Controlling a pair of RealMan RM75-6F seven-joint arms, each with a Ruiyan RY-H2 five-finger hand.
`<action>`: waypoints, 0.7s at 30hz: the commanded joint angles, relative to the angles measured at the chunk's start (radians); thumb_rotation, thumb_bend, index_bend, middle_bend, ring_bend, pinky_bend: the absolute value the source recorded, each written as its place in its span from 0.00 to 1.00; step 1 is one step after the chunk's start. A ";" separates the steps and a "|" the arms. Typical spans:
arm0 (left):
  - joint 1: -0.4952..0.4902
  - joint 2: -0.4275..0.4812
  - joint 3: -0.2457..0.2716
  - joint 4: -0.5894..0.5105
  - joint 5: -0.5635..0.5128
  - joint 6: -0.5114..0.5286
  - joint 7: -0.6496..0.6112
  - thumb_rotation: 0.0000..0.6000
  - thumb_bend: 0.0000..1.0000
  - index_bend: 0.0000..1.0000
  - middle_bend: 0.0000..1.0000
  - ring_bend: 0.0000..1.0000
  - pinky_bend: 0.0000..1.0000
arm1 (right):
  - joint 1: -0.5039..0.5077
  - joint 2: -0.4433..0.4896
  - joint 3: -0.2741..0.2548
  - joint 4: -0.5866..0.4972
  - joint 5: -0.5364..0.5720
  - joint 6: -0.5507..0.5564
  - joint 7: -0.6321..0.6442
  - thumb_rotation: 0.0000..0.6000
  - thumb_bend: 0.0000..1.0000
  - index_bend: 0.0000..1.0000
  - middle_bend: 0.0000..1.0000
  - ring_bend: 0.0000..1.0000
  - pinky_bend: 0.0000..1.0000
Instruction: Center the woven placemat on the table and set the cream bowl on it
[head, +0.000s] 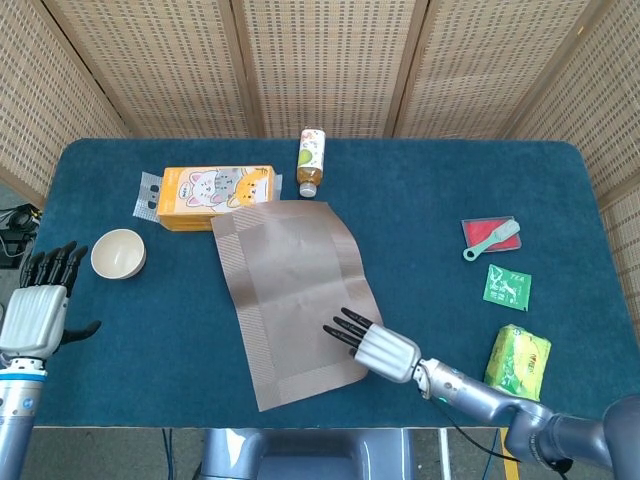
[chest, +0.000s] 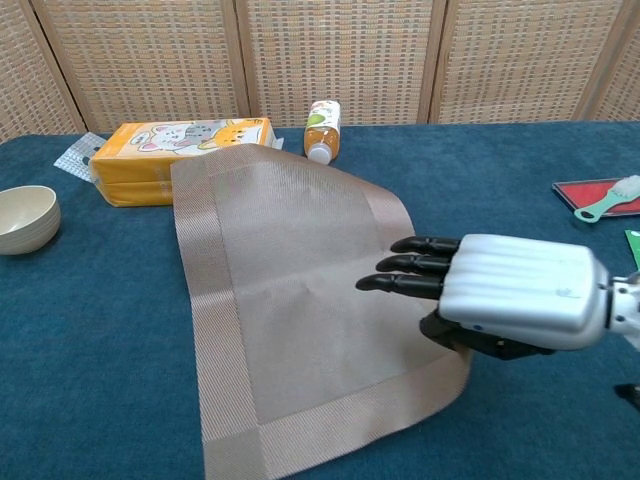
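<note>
The woven placemat (head: 295, 290) (chest: 300, 310) lies flat, skewed, on the blue table (head: 430, 190) near the front middle. My right hand (head: 375, 345) (chest: 500, 305) pinches its near right edge, fingers on top and thumb underneath, where the edge curls up. The cream bowl (head: 118, 254) (chest: 25, 218) stands upright at the left, apart from the mat. My left hand (head: 38, 305) hovers by the table's left front edge, below the bowl, fingers spread and holding nothing; only the head view shows it.
An orange box (head: 215, 192) (chest: 180, 150) and a lying bottle (head: 311, 160) (chest: 322, 130) sit just behind the mat. A blister pack (head: 148, 192) lies left of the box. On the right lie a red card with a brush (head: 490, 238), a green sachet (head: 507, 286) and a yellow-green pack (head: 520, 360).
</note>
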 joint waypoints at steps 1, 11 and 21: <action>-0.002 -0.002 0.002 -0.002 -0.001 -0.004 0.004 1.00 0.00 0.00 0.00 0.00 0.00 | -0.026 0.120 -0.076 -0.033 -0.091 0.081 -0.035 1.00 0.75 0.67 0.01 0.00 0.00; -0.001 -0.008 0.007 -0.011 0.008 0.000 0.019 1.00 0.00 0.00 0.00 0.00 0.00 | -0.004 0.317 -0.093 0.061 -0.181 0.128 -0.120 1.00 0.75 0.67 0.05 0.00 0.00; -0.009 -0.012 0.006 -0.003 -0.009 -0.016 0.036 1.00 0.00 0.00 0.00 0.00 0.00 | 0.155 0.242 -0.022 0.364 -0.223 0.017 -0.121 1.00 0.70 0.67 0.04 0.00 0.00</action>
